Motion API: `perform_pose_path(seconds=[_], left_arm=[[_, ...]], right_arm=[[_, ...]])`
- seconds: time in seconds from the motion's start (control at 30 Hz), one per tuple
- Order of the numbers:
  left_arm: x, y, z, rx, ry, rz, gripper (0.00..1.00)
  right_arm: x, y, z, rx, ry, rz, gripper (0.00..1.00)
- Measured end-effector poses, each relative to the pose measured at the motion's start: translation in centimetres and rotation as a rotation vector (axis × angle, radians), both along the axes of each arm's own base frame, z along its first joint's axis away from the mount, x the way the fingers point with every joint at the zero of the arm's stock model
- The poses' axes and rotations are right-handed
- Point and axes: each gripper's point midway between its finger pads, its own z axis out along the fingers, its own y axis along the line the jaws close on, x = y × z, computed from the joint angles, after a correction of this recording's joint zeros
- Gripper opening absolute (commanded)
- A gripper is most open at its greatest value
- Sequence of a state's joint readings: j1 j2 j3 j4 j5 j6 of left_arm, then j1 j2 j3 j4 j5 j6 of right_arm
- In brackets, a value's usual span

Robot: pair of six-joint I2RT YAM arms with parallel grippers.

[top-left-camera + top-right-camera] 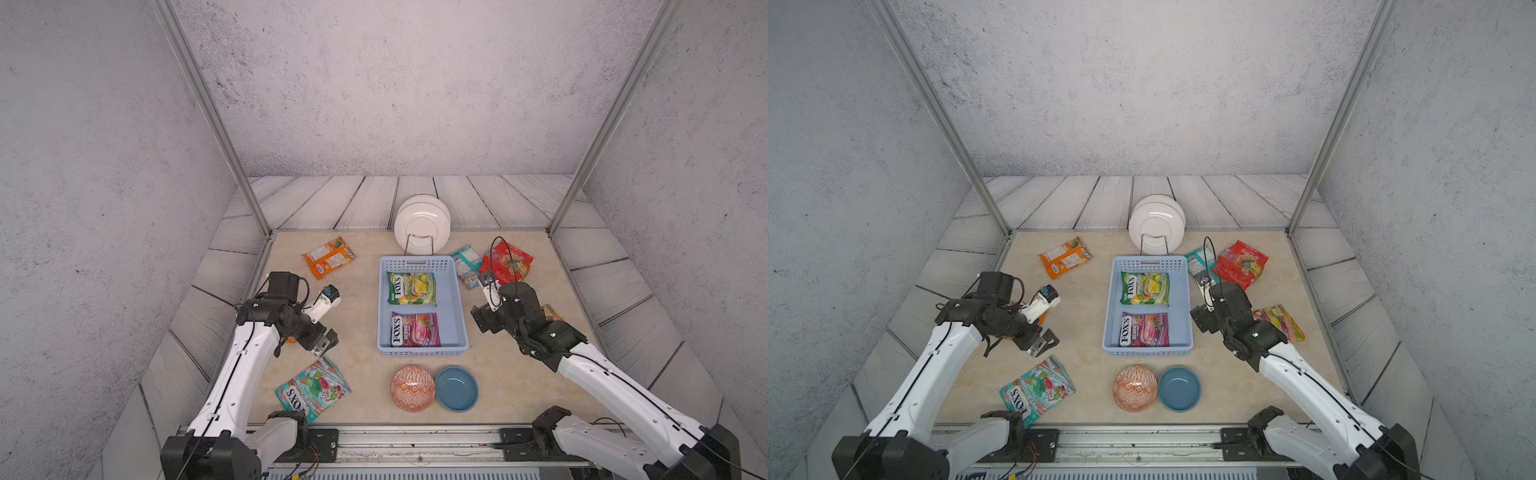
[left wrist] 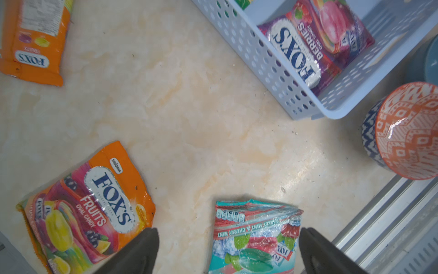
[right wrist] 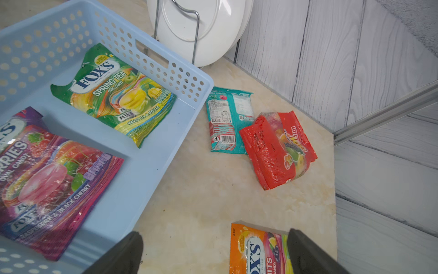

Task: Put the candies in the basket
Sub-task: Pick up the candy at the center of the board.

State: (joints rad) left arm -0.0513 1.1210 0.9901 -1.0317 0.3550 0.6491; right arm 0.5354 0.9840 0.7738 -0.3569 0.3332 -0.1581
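Left claw (image 2: 228, 248) stands wide open and empty near the teal bag (image 2: 256, 239). Right claw (image 3: 216, 249) is equally wide and empty beside the basket (image 3: 147, 166), which holds a green bag (image 3: 113, 95) and a purple bag (image 3: 54, 180).

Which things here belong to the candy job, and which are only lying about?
Job: basket; inside it green bag and purple bag; outside it mint bag, teal bag, red bag, back orange bag, left Fruits bag, right Fruits bag.
Lying about: plates, patterned bowl, blue bowl.
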Motion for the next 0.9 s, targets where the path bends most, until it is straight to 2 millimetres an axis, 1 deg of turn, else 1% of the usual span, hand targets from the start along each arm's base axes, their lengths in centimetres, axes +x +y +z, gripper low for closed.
perform_pose_path(seconds=[0.07,0.17,0.27,0.47,0.7,0.83,0.9], left_arm=[[-0.9,0.4,-1.0,0.030,0.063,-0.034,1.00],[-2.2,0.9,-2.4,0.062,0.159,-0.074,0.98],[-3.0,1.6,-3.4,0.093,0.200,-0.097,0.98],[-5.2,3.0,-5.6,0.138,0.274,-0.151,0.97],[-5.5,4.7,-7.4,0.139,0.321,-0.169,0.95],[-5.7,5.4,-8.5,0.132,0.355,-0.180,0.88],[-5.6,5.7,-9.0,0.129,0.368,-0.188,0.87]], right_arm=[[-0.1,-0.3,0.0,-0.009,-0.014,-0.003,0.99],[-0.1,-0.5,0.2,-0.014,-0.038,-0.007,0.99],[-0.1,-0.6,0.1,-0.018,-0.048,-0.007,0.99],[-0.1,-0.8,0.3,-0.022,-0.067,-0.012,0.99],[0.0,-1.0,0.4,-0.035,-0.080,-0.017,0.99],[-0.1,-1.3,0.6,-0.042,-0.090,-0.025,0.99],[-0.1,-1.4,0.7,-0.042,-0.094,-0.024,0.99]])
